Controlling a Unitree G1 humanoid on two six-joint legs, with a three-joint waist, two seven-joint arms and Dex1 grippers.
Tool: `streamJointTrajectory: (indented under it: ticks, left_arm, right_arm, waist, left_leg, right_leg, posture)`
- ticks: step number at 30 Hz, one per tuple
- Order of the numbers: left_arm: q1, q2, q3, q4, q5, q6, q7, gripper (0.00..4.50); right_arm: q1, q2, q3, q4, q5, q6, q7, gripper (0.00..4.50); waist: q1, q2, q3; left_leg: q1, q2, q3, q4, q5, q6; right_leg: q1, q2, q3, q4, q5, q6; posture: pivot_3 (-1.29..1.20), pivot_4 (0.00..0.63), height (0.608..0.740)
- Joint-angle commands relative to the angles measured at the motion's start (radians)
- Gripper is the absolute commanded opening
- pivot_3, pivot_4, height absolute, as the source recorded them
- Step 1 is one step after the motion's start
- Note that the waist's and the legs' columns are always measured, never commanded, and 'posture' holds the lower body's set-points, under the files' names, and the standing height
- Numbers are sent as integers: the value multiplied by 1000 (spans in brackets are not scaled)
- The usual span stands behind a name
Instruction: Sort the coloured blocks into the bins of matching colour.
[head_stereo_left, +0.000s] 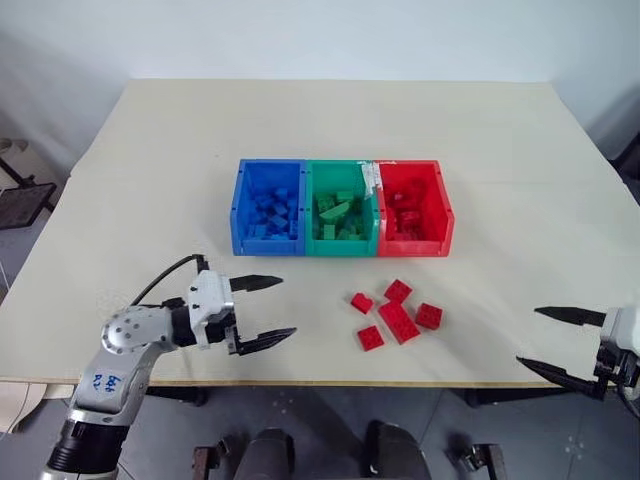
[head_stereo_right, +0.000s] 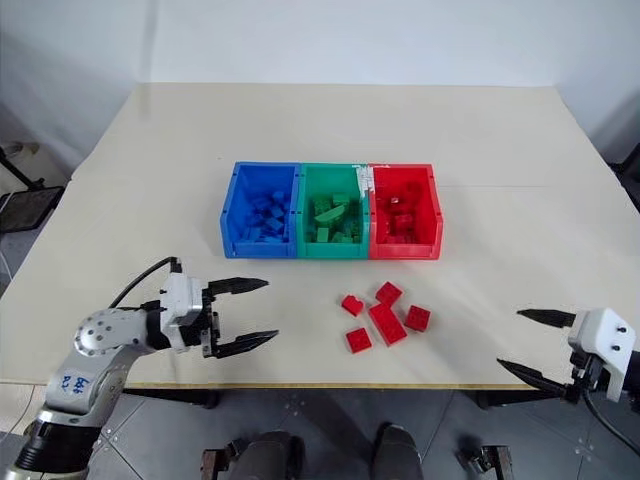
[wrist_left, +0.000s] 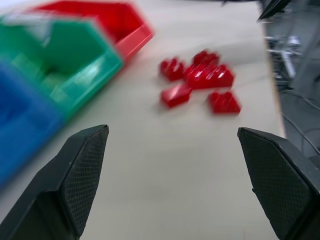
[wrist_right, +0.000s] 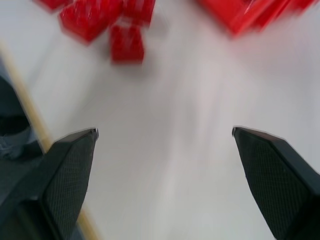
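Lying clustered on the tabletop (head_stereo_left: 150, 130) just near of the red bin (head_stereo_left: 414, 208), the five red bricks (head_stereo_left: 396, 312) look light, rigid and slick, best pinched across flat sides by either released, empty tool: left tool (head_stereo_left: 262, 312), right tool (head_stereo_left: 555, 342).

Soft, even light is falling over the table (head_stereo_left: 180, 150) from above, leaving only faint shadows under the bins (head_stereo_left: 342, 245) toward 6 o'clock and no strong glare. Both head views are staying fairly sharp. The wrist views are smearing: the red blocks (wrist_left: 200, 82) and bins are blurring toward 12 o'clock, while the near black fingers (wrist_right: 60, 180) are holding crisp texture.
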Motion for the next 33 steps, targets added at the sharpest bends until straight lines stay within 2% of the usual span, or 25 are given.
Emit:
streamJointTrajectory:
  ticks: [1, 7, 14, 17, 24, 28, 31, 33]
  left_arm:
    - [-10, 26, 4, -1, -14, -4, -37, 4351]
    - [44, 74, 81, 29, -13, -33, -49, 4351]
    - [103, 89, 92, -102, -67, 46, -34, 4351]
    - [107, 88, 83, -127, -64, 49, -36, 4500]
    - [91, 78, 70, -139, -64, 54, -27, 4500]
    - [78, 50, 78, -149, -97, 71, -4, 4500]
    - [55, 14, 130, -160, -187, 161, 75, 4500]
    - [52, -1, 155, -137, -172, 157, 119, 4500]
  right_arm:
    - [-72, -45, 78, -154, 16, 175, -76, 4500]
    - [-240, -64, 299, -310, -35, 411, -180, 4500]
    - [-412, 14, 504, -256, -157, 462, -283, 4500]
    - [-450, 39, 541, -239, -164, 467, -284, 3935]
    - [-462, 40, 559, -230, -180, 471, -275, 1512]
    - [-473, 28, 511, -223, -148, 471, -259, 1473]
    - [-590, 84, 427, -250, 21, 624, -273, 1473]
    - [-699, 131, 432, -227, 45, 654, -306, 1473]
  waist:
    - [-8, 1, 0]
    - [-12, 1, 0]
    - [8, 1, 0]
    - [6, 1, 0]
    - [5, 1, 0]
    - [5, 1, 0]
    - [3, 1, 0]
    - [-8, 1, 0]
  left_leg:
    - [0, 0, 0, 0, 0, 0]
    - [0, 2, -1, 0, -1, -1]
    - [-5, 1, -1, 13, -7, 2]
    - [-5, 2, -1, 13, -7, 2]
    - [-4, 2, 0, 12, -7, 2]
    - [-4, 2, 0, 12, -7, 2]
    - [-4, 2, 1, 13, -7, 2]
    - [-3, 3, 0, 13, -7, 2]
  right_leg:
    - [0, 0, 0, 0, 0, 0]
    - [0, 1, 0, 0, 0, -1]
    - [0, 1, -1, -1, 0, -1]
    - [0, 1, -1, -1, 0, -1]
    - [0, 2, -1, -1, 0, -1]
    - [0, 2, -1, -1, 0, -1]
    - [0, 2, 0, -1, 0, -1]
    - [0, 3, 0, 1, 0, -1]
  posture:
    - [0, 150, 740]
    - [0, 150, 740]
    - [0, 150, 740]
    - [0, 150, 740]
    - [0, 150, 740]
    - [0, 150, 740]
    - [0, 150, 740]
    - [0, 150, 740]
